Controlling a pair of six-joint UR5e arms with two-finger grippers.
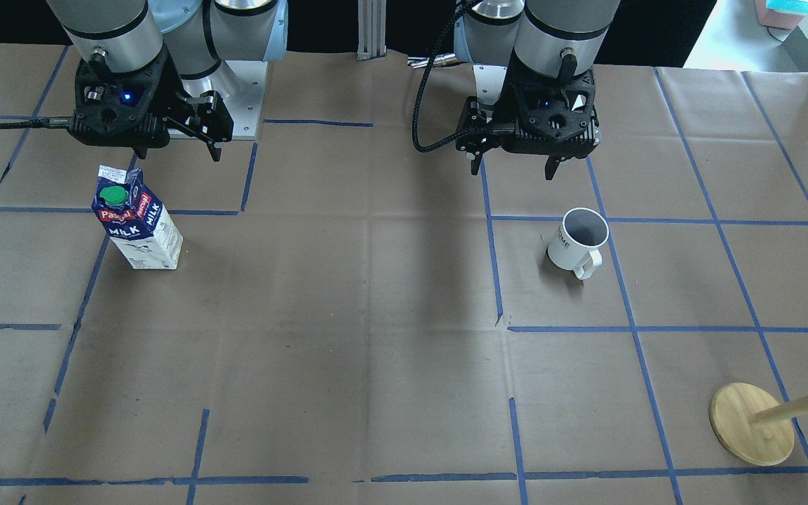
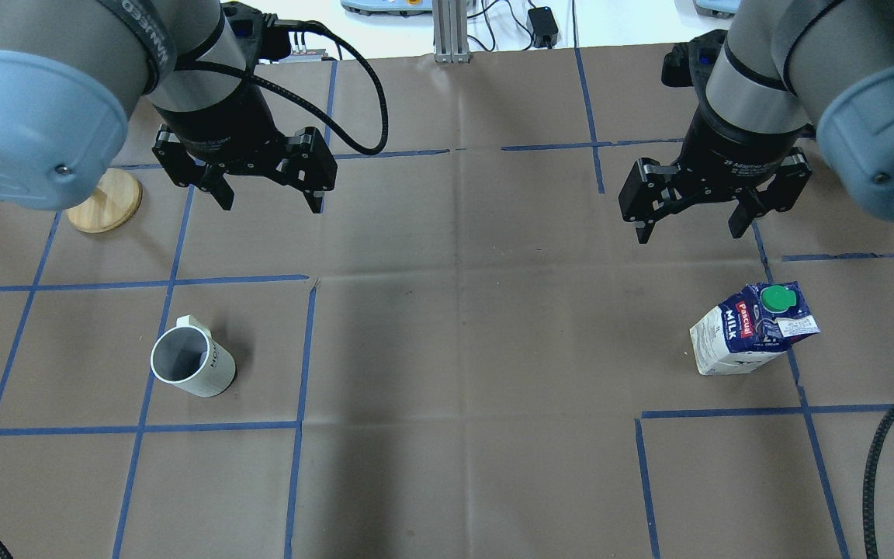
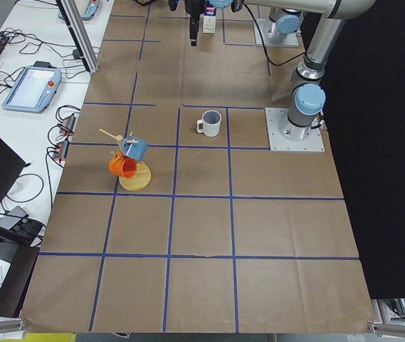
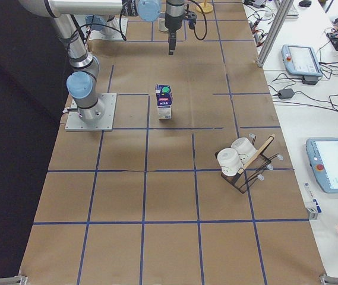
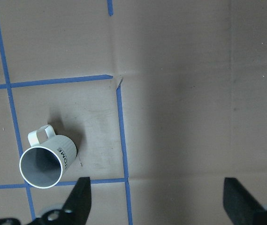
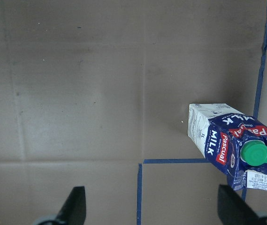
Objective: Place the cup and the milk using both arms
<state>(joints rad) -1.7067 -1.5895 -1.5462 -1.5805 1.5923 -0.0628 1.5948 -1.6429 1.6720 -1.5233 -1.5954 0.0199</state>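
Left gripper (image 2: 271, 203) hangs high over the table (image 2: 455, 349), jaws spread wide, nothing in them. Right gripper (image 2: 688, 233), same story: wide open, empty, well up off the brown paper. Down on the left arm's side, the white mug (image 2: 192, 363) stands upright inside a blue-taped square, grey inside showing, handle turned away from the robot, untouched. Over on the right arm's side, the milk carton (image 2: 750, 330) stands upright too, green cap on top, just beside a blue tape line, clear of the fingers. Farther out, a wooden mug tree (image 3: 132, 165) carries a blue mug and an orange one. Beyond the carton, a wire rack (image 4: 240, 160) holds two white cups.
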